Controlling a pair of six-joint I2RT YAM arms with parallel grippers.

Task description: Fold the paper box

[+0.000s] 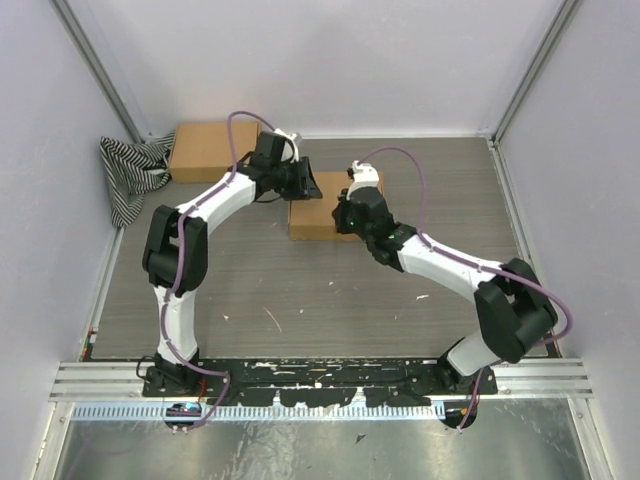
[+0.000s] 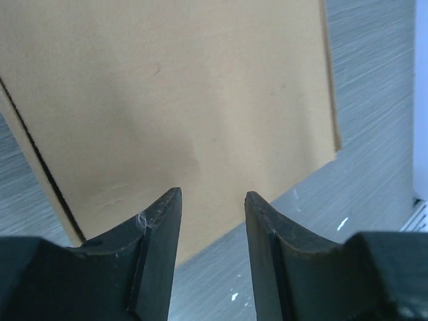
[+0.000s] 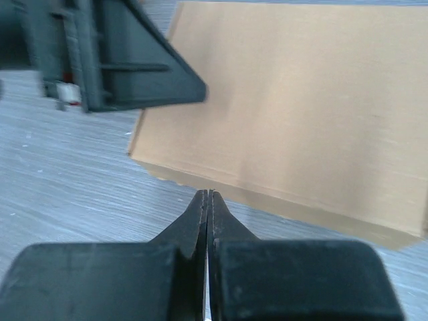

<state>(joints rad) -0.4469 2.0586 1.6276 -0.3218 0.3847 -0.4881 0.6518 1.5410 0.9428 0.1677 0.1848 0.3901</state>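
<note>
The paper box [image 1: 312, 222] is a plain brown cardboard mailer lying closed and flat in the middle of the table. It fills the top of the left wrist view [image 2: 180, 100] and the right wrist view [image 3: 294, 114]. My left gripper [image 1: 307, 183] is open and empty, hovering over the box's far left edge with nothing between its fingertips [image 2: 212, 200]. My right gripper [image 1: 340, 218] is shut and empty; its tip [image 3: 208, 195] hovers well above the table, just short of the box's side wall. The left gripper also shows in the right wrist view [image 3: 120, 60].
A second brown cardboard box [image 1: 213, 150] stands at the back left, next to a black-and-white striped cloth [image 1: 130, 175] against the left wall. White walls close in the grey table [image 1: 300, 300] on three sides.
</note>
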